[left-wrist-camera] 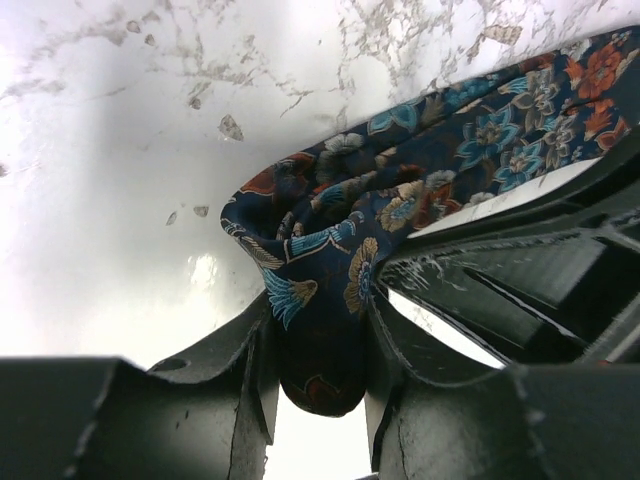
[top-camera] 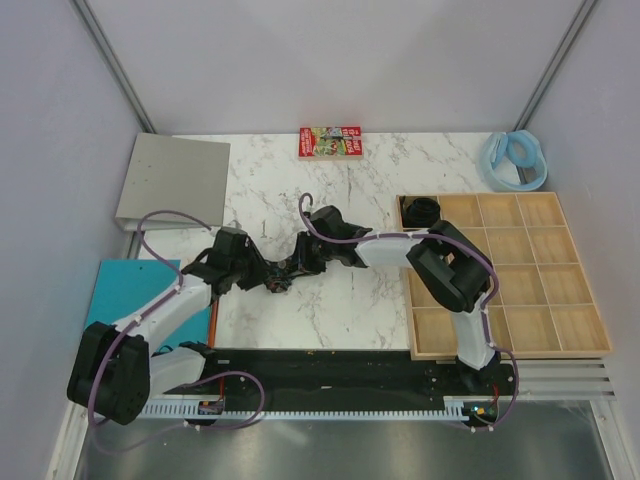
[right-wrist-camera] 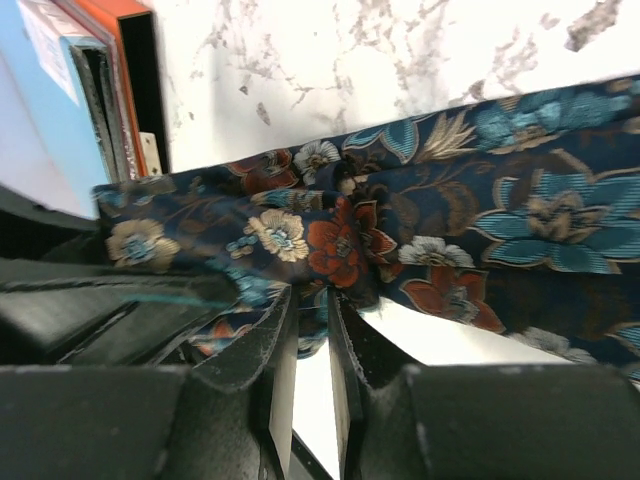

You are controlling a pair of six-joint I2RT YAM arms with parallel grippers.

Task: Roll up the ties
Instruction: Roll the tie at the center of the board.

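Note:
A dark navy floral tie (top-camera: 287,272) lies bunched on the marble table between my two grippers. My left gripper (top-camera: 262,274) is shut on one folded end of the tie (left-wrist-camera: 330,300), which bulges between its fingers. My right gripper (top-camera: 305,255) is partly open at a fold of the same tie (right-wrist-camera: 330,235); the rest of the strip runs off to the right in that view. A second rolled tie (top-camera: 421,211) sits as a coil in the top-left compartment of the wooden tray (top-camera: 580,345).
A red printed box (top-camera: 329,141) lies at the table's far edge. A pale blue ring (top-camera: 514,160) is at the far right. A grey slab (top-camera: 175,180) is at the far left, a teal mat (top-camera: 135,285) near the left arm.

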